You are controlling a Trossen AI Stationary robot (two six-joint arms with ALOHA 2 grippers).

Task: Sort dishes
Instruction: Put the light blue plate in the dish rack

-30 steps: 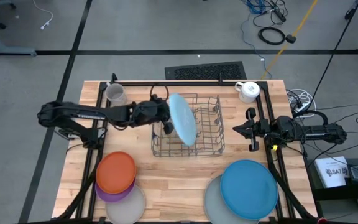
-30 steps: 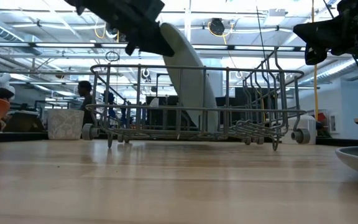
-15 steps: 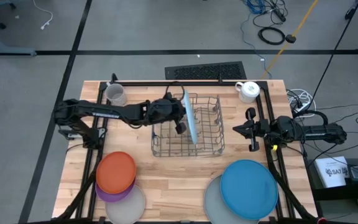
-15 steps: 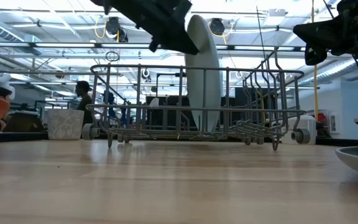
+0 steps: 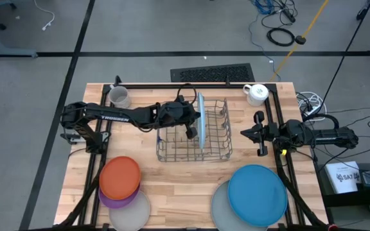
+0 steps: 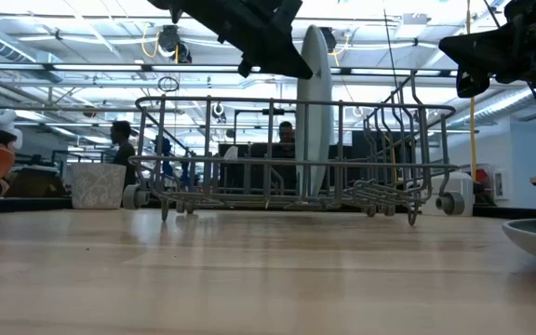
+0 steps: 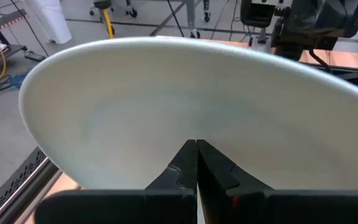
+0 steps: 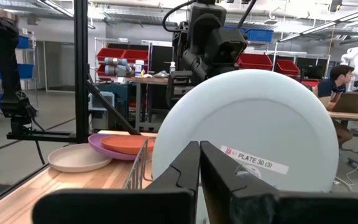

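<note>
A light blue plate stands upright on its edge in the wire dish rack at the table's middle. Its lower rim sits between the rack's wires. My left gripper is shut, level, at the plate's left face near its top. The plate's face fills the left wrist view. My right gripper is shut and empty, waiting right of the rack. In the right wrist view the plate shows a label. My left gripper's shut fingertips lie against the plate's left-facing face, in its upper half. The fingers come level from the table's left. The plate stands upright with its lower rim in the rack. It is not pinched.
An orange plate lies on a purple one and a whitish one at the near left. A large blue plate lies on a grey one at the near right. A grey mug and a white mug stand at the far edge.
My left gripper has moved toward the table's right edge, staying shut. The light blue plate, which leaned with its top toward the left, has tipped up until it stands upright; its lower rim has stayed in the rack.
</note>
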